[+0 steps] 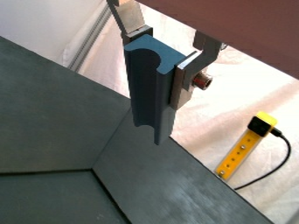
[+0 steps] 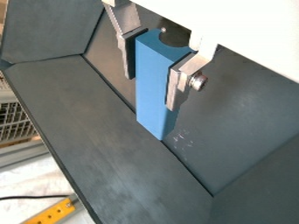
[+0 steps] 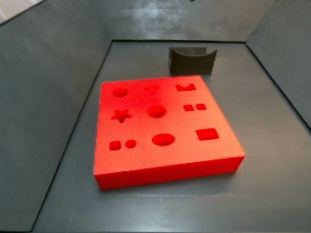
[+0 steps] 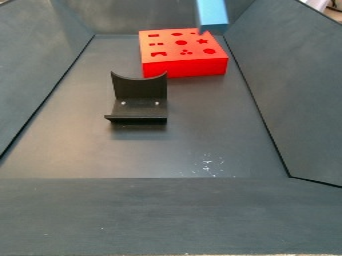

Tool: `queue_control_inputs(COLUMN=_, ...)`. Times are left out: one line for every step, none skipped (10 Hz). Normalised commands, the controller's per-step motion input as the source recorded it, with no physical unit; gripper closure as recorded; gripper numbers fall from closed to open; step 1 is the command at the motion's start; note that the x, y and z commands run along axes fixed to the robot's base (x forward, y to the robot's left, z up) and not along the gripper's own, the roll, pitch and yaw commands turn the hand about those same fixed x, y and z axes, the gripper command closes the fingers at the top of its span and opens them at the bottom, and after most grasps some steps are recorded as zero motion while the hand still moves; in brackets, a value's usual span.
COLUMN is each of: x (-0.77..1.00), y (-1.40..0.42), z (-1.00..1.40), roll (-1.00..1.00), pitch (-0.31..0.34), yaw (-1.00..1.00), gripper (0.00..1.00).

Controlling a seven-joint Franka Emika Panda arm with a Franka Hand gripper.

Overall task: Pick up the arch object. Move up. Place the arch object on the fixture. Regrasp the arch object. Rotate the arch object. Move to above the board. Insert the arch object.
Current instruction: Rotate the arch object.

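My gripper is shut on the arch object, a slate-blue oblong block with a curved groove along one face. The block hangs upright between the silver fingers in both wrist views, well above the dark floor. The gripper clamps the upper part of the block. In a side view the block's lower end shows at the frame's edge, above the far side of the red board. The fixture stands apart on the floor. The board and fixture also show from the opposite side.
Dark sloping walls ring the floor on all sides. Outside the bin lie a yellow bar with holes with a black cable, and white cloth. The yellow bar also shows in a wrist view.
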Motion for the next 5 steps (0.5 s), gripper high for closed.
queue_control_inputs(x=-0.52, y=0.03, z=0.05, roll=-0.14, pitch=-0.032, yaw=-0.07, gripper=1.0)
queue_control_inputs(x=-0.32, y=0.03, z=0.05, roll=-0.15, pitch=-0.034, yaw=-0.06, gripper=1.0)
queue_control_inputs(x=-0.25, y=0.03, z=0.05, roll=-0.16, pitch=-0.037, yaw=-0.06, gripper=1.0)
queue_control_inputs(x=0.0, y=0.0, z=0.0, roll=-0.97, pitch=-0.127, yaw=-1.0, gripper=1.0)
queue_control_inputs(x=0.06, y=0.02, z=0.0, roll=-0.97, pitch=-0.116, yaw=-1.0, gripper=1.0)
